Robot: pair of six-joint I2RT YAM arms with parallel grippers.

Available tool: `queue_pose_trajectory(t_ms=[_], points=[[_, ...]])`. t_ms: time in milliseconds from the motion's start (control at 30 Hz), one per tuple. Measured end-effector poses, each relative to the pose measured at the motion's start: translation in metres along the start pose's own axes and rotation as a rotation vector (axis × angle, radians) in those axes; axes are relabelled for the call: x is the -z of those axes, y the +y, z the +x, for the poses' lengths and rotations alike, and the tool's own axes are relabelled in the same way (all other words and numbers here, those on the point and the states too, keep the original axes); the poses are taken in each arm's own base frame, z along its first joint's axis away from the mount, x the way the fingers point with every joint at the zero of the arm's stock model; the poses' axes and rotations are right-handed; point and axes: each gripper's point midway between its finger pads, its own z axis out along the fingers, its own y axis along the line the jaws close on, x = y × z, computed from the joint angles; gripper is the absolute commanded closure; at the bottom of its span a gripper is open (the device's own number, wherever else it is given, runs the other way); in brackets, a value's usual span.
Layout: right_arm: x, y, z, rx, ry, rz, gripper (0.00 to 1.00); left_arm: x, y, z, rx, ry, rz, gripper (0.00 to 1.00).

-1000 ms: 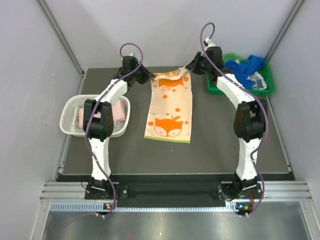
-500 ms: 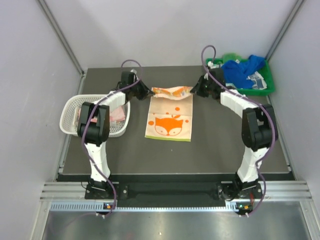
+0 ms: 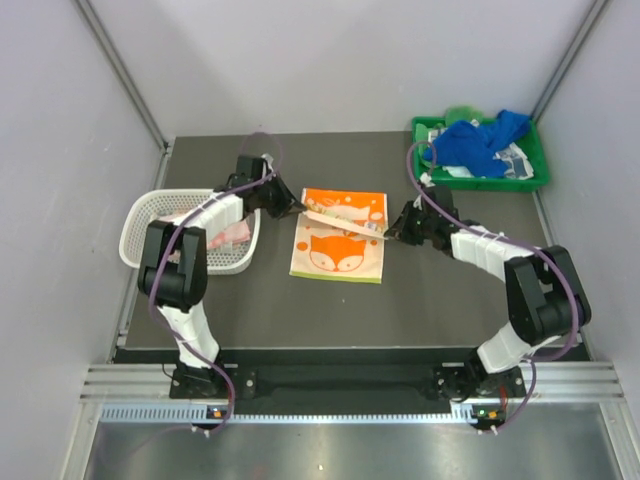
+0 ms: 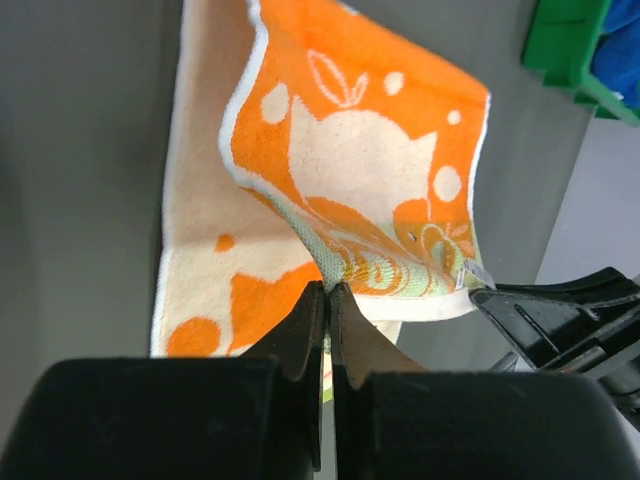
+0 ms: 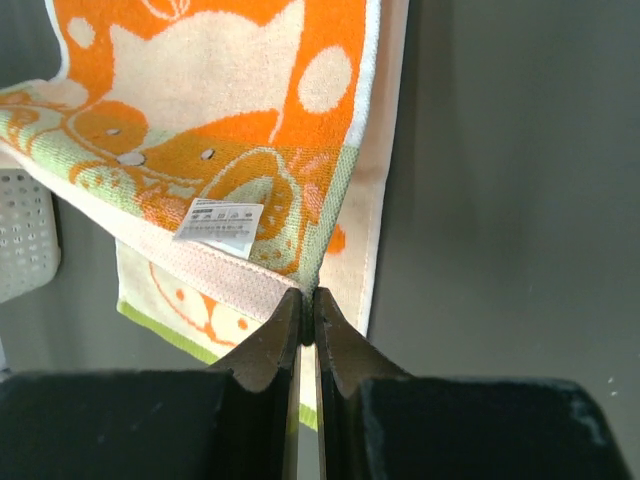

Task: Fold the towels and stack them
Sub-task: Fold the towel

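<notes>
The dark worktop (image 3: 450, 300) is seen from above, with the arm bases at 6 o'clock. Near its centre the orange-patterned towel (image 3: 338, 250) is laid out. Its lower layer lies flat with a fox face showing toward 6 o'clock, while its other end is doubled over and held raised above that layer. The lifted edge runs across the towel from about 10 o'clock to about 3 o'clock.

At 9 o'clock of the worktop a white perforated basket (image 3: 140, 240) is placed, and a pink towel (image 3: 235, 232) is seen inside it. At about 1 o'clock a green tray (image 3: 480, 183) is set well apart from the orange-patterned towel. A blue towel (image 3: 475, 140) is heaped in it over other pale cloth whose pattern cannot be told.

The left claw (image 3: 293, 207) is pinched tight on the raised edge at the towel's 10 o'clock corner. In the left wrist view the cloth (image 4: 350, 160) is seen nipped between the closed fingertips of that claw (image 4: 327, 290). The right claw (image 3: 388, 232) is clamped on the same edge at the towel's 3 o'clock side. In the right wrist view its tips (image 5: 307, 295) are seen pressed together on the hem of the towel (image 5: 220, 60). Just beside that grip, at about 10 o'clock of it, a small white label (image 5: 222, 225) is seen sewn to the green-bordered hem.
</notes>
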Motion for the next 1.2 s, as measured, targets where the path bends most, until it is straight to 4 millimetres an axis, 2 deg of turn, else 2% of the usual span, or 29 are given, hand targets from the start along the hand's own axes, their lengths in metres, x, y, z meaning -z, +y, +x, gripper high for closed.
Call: queue_pose_trajectory(t_ms=[200,367,567,733,1000,1200], points=[[0.006,0.0,0.029,-0.006,0.015,0.006,1.0,0.01,0.035,0.04,0.024,0.082,-0.081,1.0],[0.008,0.003,0.048,-0.008,0.023,0.02,1.0,0.023,0.05,0.059,0.021,0.104,-0.122,1.0],[0.01,0.005,0.059,-0.017,0.013,0.039,1.0,0.034,0.05,0.063,-0.003,0.103,-0.125,1.0],[0.011,0.007,0.06,-0.023,-0.003,0.048,1.0,0.04,0.049,0.065,-0.024,0.105,-0.125,1.0],[0.016,0.009,0.066,-0.015,-0.013,0.053,1.0,0.043,0.064,0.083,-0.022,0.146,-0.157,1.0],[0.019,0.004,0.077,-0.025,-0.001,0.063,1.0,0.046,0.064,0.089,-0.03,0.155,-0.155,1.0]])
